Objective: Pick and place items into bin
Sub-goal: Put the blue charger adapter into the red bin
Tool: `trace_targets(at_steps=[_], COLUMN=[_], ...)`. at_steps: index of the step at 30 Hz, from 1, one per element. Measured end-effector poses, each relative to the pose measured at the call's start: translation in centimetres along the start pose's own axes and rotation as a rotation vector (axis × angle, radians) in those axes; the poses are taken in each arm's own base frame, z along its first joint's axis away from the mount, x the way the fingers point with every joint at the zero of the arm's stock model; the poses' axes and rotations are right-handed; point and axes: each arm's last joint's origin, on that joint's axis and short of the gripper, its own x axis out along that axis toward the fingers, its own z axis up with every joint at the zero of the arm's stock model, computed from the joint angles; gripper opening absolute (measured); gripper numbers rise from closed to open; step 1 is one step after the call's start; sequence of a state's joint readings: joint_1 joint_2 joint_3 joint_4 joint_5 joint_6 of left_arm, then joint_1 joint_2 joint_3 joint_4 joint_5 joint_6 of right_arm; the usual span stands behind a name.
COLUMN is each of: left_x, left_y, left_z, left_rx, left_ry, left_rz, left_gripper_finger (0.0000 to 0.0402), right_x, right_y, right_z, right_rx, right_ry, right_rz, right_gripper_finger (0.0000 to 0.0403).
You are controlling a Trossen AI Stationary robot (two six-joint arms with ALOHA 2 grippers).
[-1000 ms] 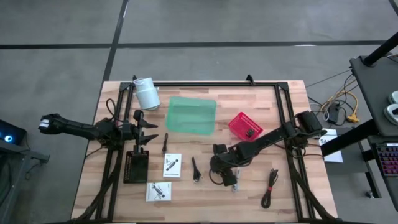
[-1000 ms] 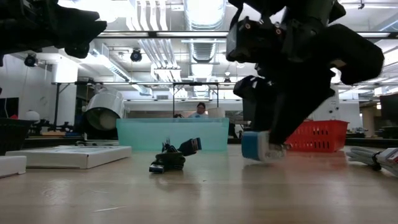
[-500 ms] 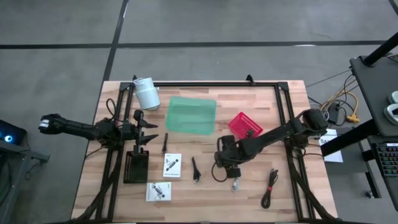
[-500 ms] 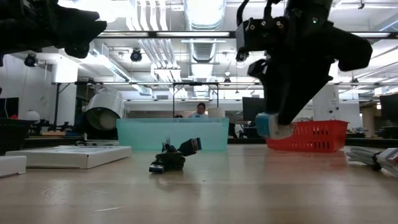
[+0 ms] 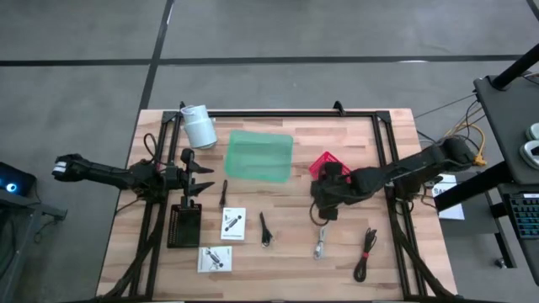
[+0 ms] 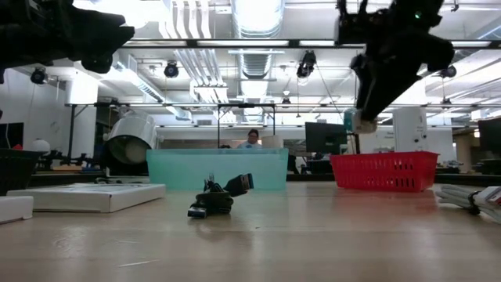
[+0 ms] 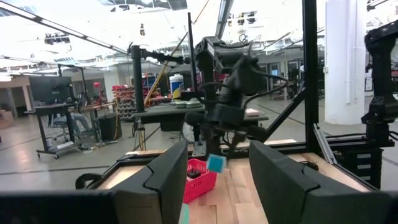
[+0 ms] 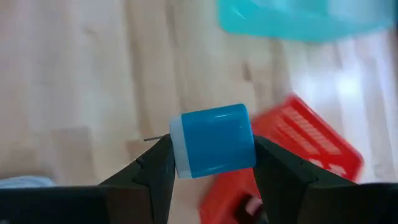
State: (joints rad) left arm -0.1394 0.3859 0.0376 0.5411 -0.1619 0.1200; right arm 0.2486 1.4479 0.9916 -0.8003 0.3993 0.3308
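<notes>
The light butcher-block wooden worktop stands on grey concrete floor, framed by black rails. Beyond it the low view shows an open workshop hall with ceiling ducts, strip lights and a person seated far back.

My right gripper is raised above the worktop, just beside the small red mesh plastic bin, and pinches the small blue cylinder between both fingers. The cylinder's long axis lies crosswise between my fingers, flat ends against the pads; a paler band shows at one end. In the low view it hangs well above the red bin's rim.

My left gripper waits at the worktop's left edge, fingers spread, holding nothing.

On the worktop:
- translucent green rectangular plastic bin, near the middle back;
- white cylindrical roll, back left corner;
- two white printed packets, front left;
- short black cable, beside the upper packet;
- silver cable, lying below my right gripper;
- coiled black cable, front right, long axis running roughly front to back;
- thin black stick, left of centre.
</notes>
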Motion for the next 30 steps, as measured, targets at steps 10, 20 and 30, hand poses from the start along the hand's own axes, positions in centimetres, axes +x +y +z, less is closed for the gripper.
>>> trace_targets(at_steps=[10, 20, 30], left_x=[0.0, 0.0, 0.0], left_y=[0.0, 0.0, 0.0], left_z=[0.0, 0.0, 0.0], left_rx=[0.0, 0.0, 0.0], left_ry=[-0.001, 0.0, -0.001], left_rz=[0.0, 0.0, 0.0], left_gripper_finger=[0.0157, 0.0157, 0.0157], right_x=[0.5, 3.0, 3.7], right_y=[-3.0, -4.7, -6.2], right_z=[-3.4, -5.3, -5.3], right_rx=[0.23, 0.531, 0.706], right_ry=[-0.193, -0.223, -0.221], right_rz=[-0.079, -0.107, -0.166], right_gripper_finger=[0.0168, 0.0168, 0.0169])
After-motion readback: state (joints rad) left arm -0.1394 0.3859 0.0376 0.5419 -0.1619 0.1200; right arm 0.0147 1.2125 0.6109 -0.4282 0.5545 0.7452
